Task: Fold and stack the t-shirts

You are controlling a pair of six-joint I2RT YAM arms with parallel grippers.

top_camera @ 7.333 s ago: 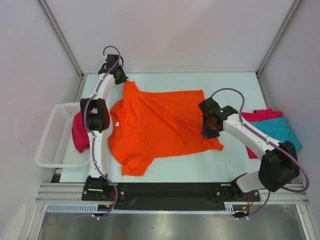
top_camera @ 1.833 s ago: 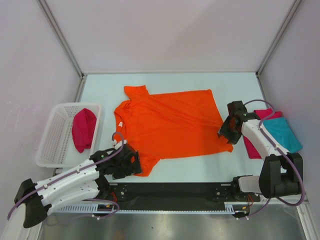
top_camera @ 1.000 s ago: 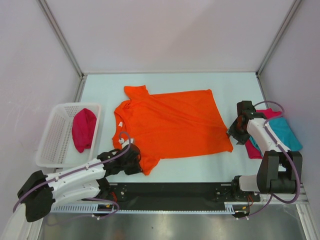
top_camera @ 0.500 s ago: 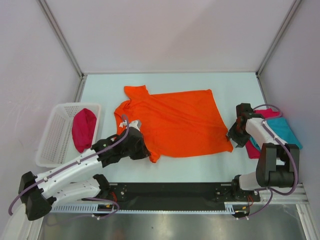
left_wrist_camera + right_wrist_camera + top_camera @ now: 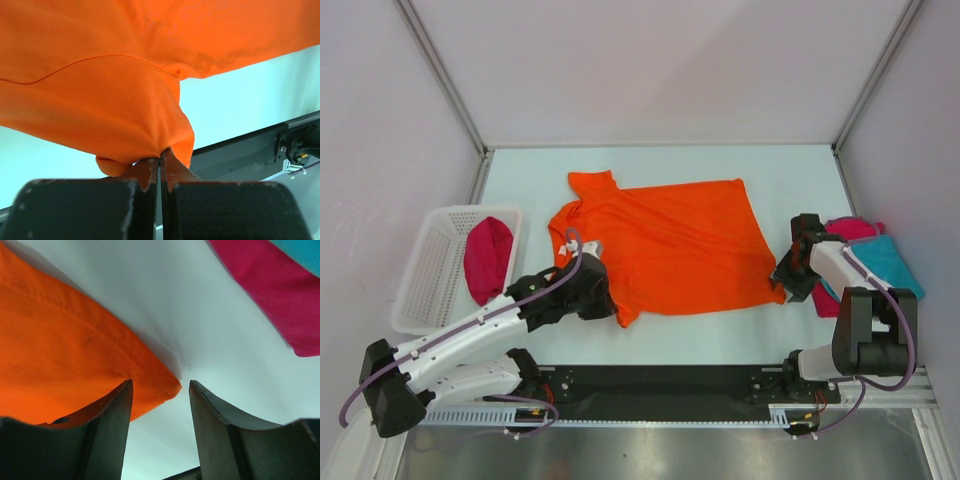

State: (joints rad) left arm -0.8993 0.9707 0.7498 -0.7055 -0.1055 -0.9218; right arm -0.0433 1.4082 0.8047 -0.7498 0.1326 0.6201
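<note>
Two grippers sit at opposite near corners of the orange t-shirt (image 5: 670, 235) in the top external view. The shirt lies flat at mid-table, its long axis running left to right, with the collar toward the left and the hem toward the right. The left gripper (image 5: 607, 300) is at the near-left sleeve, which is bunched and turned in toward the body. The right gripper (image 5: 787, 283) is at the near-right hem corner, so each arm is nearer its own end. A folded teal t-shirt (image 5: 885, 262) on a crimson t-shirt (image 5: 850, 228) lies just right of the right gripper. Another crimson tee (image 5: 485, 258) rests in the white basket (image 5: 420, 290).

From the left wrist, the jaws are pressed together on a pinch of orange sleeve cloth, and the rest of the shirt spreads away ahead.

From the right wrist, the jaws stand apart and empty. The hem corner pokes in between them from the left of the picture, apart from the crimson cloth farther ahead. Closing here would likely catch that corner.
</note>
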